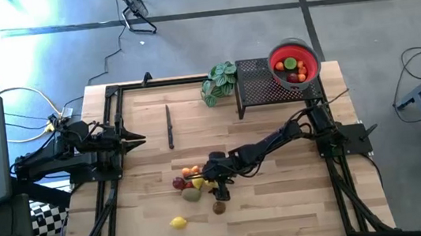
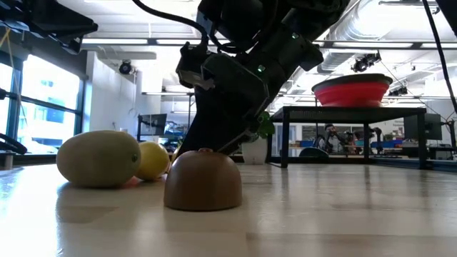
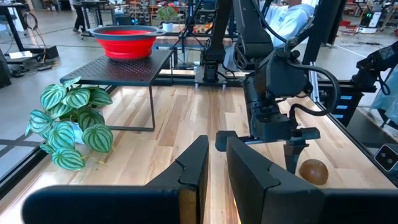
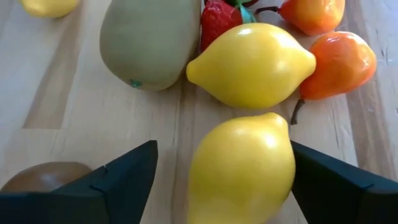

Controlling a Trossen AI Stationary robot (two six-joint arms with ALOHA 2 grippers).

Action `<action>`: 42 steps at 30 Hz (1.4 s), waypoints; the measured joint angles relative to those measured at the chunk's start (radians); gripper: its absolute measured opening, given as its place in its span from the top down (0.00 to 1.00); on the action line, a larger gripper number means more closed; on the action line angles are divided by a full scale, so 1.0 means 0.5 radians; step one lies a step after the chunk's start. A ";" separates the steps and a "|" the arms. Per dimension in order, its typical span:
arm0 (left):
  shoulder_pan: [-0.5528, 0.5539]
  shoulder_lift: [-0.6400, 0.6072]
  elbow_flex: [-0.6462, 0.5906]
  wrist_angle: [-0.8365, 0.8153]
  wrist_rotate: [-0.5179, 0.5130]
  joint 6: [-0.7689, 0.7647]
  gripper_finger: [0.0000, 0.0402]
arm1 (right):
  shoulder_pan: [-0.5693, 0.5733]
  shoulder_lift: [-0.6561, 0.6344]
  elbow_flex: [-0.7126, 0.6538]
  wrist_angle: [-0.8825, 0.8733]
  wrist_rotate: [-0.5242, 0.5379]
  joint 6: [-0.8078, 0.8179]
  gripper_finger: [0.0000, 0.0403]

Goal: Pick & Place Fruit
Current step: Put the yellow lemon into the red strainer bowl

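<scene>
Toy fruits lie in a cluster (image 1: 191, 180) on the table's near middle: two lemons, a dull green fruit (image 4: 149, 40), a strawberry (image 4: 221, 18) and orange pieces (image 4: 342, 62). A brown fruit (image 1: 219, 207) and another lemon (image 1: 178, 223) lie apart, nearer the near edge. My right gripper (image 1: 220, 185) is open and low over the cluster, its fingers on either side of one lemon (image 4: 242, 168). My left gripper (image 1: 137, 140) waits slightly open at the table's left. The red bowl (image 1: 293, 62) on the black rack holds a few fruits. My right gripper (image 4: 224, 180) comes at the lemon from above, slanting down, one finger (image 4: 124, 180) clearly apart from it and the other finger (image 4: 336, 186) close against its side. I cannot tell whether that finger touches it. The lemon rests on the table.
The black mesh rack (image 1: 271, 87) stands at the far right with the bowl on top. A green leafy plant (image 1: 221, 81) sits beside it. A thin black knife (image 1: 169, 127) lies left of centre. Bare wood shows along the near right (image 1: 300, 203).
</scene>
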 joint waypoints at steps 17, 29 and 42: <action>-0.001 0.000 0.000 0.000 0.000 0.000 0.87 | -0.004 0.002 0.000 0.001 0.022 0.000 0.29; 0.000 0.000 0.000 0.000 0.000 0.001 0.87 | -0.004 0.002 0.000 -0.002 0.063 0.000 0.40; 0.000 0.000 0.000 0.000 0.000 0.001 0.87 | -0.004 0.002 -0.001 -0.002 0.111 -0.015 0.47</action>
